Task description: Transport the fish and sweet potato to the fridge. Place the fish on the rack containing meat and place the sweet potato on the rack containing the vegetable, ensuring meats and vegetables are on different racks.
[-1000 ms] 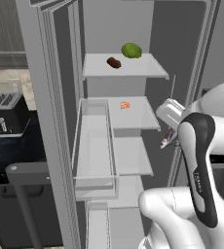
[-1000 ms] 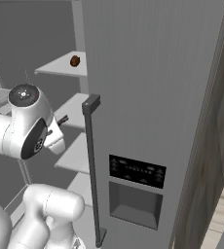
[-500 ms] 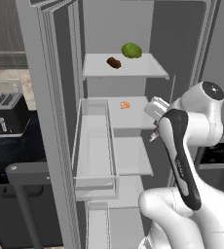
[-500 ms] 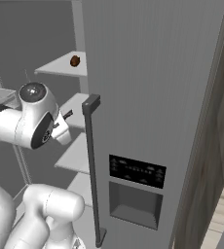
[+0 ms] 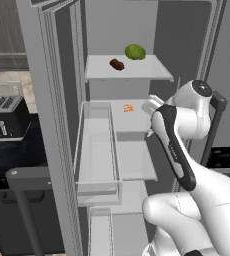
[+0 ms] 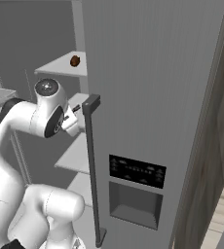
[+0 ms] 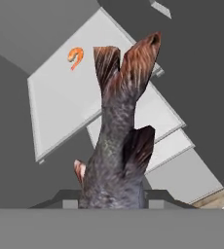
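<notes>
Fish (image 7: 118, 141) clamped in the hand (image 7: 111, 197), gripped low on the body, tail fanned out toward the meat (image 7: 75, 57). Held in front of the fridge (image 5: 137, 125), short of the meat's shelf. Likely light, slick-skinned, somewhat floppy toward the tail; mid-body grip looks best, tail too thin. Sweet potato (image 5: 116, 64) already one shelf above the meat, beside the vegetable (image 5: 135, 51).
</notes>
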